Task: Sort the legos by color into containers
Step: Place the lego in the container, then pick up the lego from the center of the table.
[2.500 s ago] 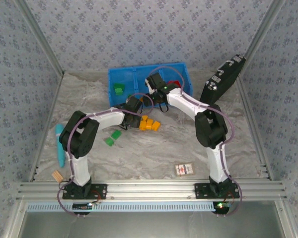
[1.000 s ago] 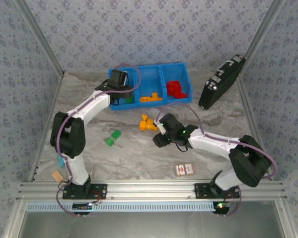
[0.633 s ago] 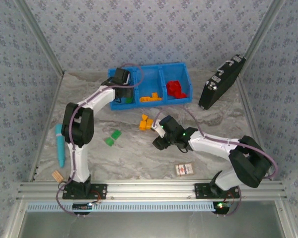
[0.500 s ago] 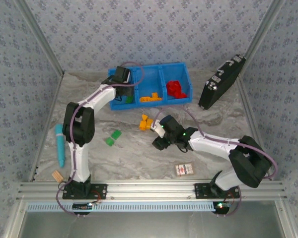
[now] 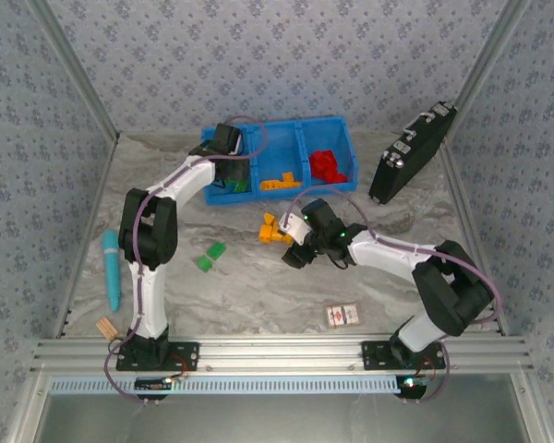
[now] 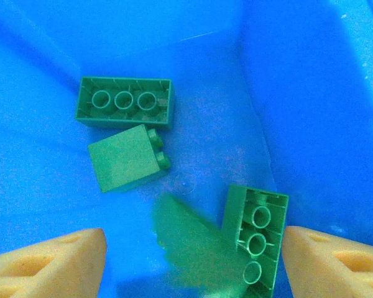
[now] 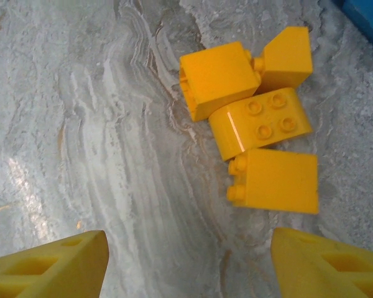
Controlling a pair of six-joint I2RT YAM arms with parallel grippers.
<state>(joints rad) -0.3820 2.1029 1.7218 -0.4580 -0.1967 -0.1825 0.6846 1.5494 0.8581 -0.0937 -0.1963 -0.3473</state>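
Seen from above, the left gripper (image 5: 229, 161) hangs over the left compartment of a blue tray (image 5: 319, 134). In its wrist view the two yellow fingers (image 6: 50, 261) stand wide apart, released and gripping nothing. Between them is a blurred green brick (image 6: 189, 245), clear of both fingers. Just inside the finger on the right of that view, a second green brick (image 6: 256, 233) rests with its hollow underside up. Further ahead of the fingertips, a long green brick (image 6: 124, 101) lies underside up, touching a short green brick (image 6: 125, 156) lying on its side.

The right gripper (image 5: 294, 251) is low over the marbled table (image 5: 258, 295). Its fingers (image 7: 50, 261) are likewise spread and empty, with bare table between them. Ahead of the fingertips, toward the right-hand finger, four orange-yellow bricks (image 7: 261, 127) bunch together, touching.

From above, well beyond those fingers, the tray's middle compartment holds orange bricks (image 5: 277, 182) and its right compartment holds red bricks (image 5: 328, 166). Two loose green bricks (image 5: 210, 256) lie on the table, off to the left of the right gripper's fingers.
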